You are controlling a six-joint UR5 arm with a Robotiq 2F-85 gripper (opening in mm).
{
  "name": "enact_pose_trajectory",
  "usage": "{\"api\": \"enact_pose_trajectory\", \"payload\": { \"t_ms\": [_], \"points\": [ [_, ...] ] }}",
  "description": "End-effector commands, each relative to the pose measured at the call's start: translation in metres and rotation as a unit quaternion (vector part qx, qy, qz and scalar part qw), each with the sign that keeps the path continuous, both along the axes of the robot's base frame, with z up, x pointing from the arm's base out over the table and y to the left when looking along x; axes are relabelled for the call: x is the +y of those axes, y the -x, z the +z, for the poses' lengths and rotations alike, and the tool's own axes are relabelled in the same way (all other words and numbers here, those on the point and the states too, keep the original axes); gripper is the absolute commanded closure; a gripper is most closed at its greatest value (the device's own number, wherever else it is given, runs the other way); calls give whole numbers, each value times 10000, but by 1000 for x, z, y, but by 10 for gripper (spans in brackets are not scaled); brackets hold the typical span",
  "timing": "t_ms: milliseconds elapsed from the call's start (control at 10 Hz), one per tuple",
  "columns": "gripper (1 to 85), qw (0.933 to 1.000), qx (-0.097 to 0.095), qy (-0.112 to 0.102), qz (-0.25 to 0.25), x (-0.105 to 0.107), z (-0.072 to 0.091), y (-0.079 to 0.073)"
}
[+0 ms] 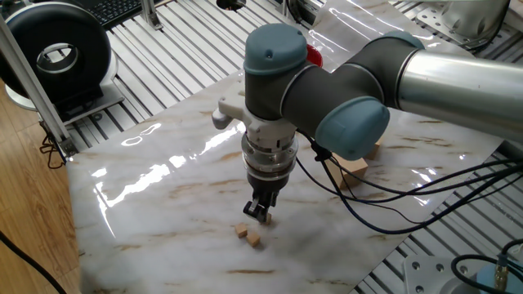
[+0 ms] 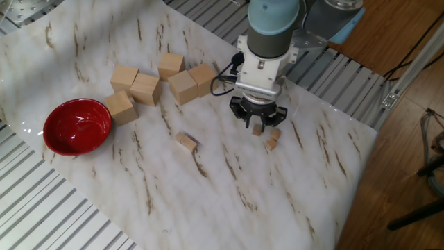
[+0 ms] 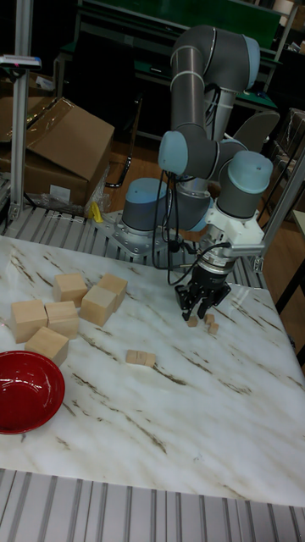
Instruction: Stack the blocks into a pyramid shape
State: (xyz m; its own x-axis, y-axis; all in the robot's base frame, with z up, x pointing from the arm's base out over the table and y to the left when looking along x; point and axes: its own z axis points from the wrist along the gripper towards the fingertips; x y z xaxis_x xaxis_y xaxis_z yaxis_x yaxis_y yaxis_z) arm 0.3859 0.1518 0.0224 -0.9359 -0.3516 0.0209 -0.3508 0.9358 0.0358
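Observation:
My gripper (image 2: 257, 123) points straight down near the table's edge, open just above a tiny tan block (image 2: 257, 129) lying on the marble; the same gripper (image 1: 260, 212) shows the block (image 1: 265, 218) below its fingertips. Two more tiny blocks (image 2: 275, 134) (image 2: 271, 144) lie side by side right next to it, and they appear again as a pair (image 1: 242, 232) (image 1: 255, 238) just below the fingers. Farther toward the table's middle lies another small tan piece (image 2: 186, 142), also visible in the tall view (image 3: 141, 358). No stepped pile stands.
Several large pale wooden blocks (image 2: 146, 89) cluster at the back of the marble table (image 2: 208, 201). A red bowl (image 2: 77, 126) sits at its left edge. The arm's cables (image 1: 384, 192) hang over the right side. Ribbed metal framing surrounds the tabletop.

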Motion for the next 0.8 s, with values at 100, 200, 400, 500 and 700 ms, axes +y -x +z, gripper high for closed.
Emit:
{"api": "enact_pose_trajectory", "payload": {
  "t_ms": [100,200,400,500,700],
  "points": [
    [447,9999,-20,123,-65,0,-5,0],
    [440,9999,-28,130,-19,0,-5,-1],
    [417,9999,-59,69,-42,3,-6,-3],
    [427,10000,-58,54,-58,4,-7,-3],
    [437,10000,-58,9,-81,7,-7,-3]
  ]
}}
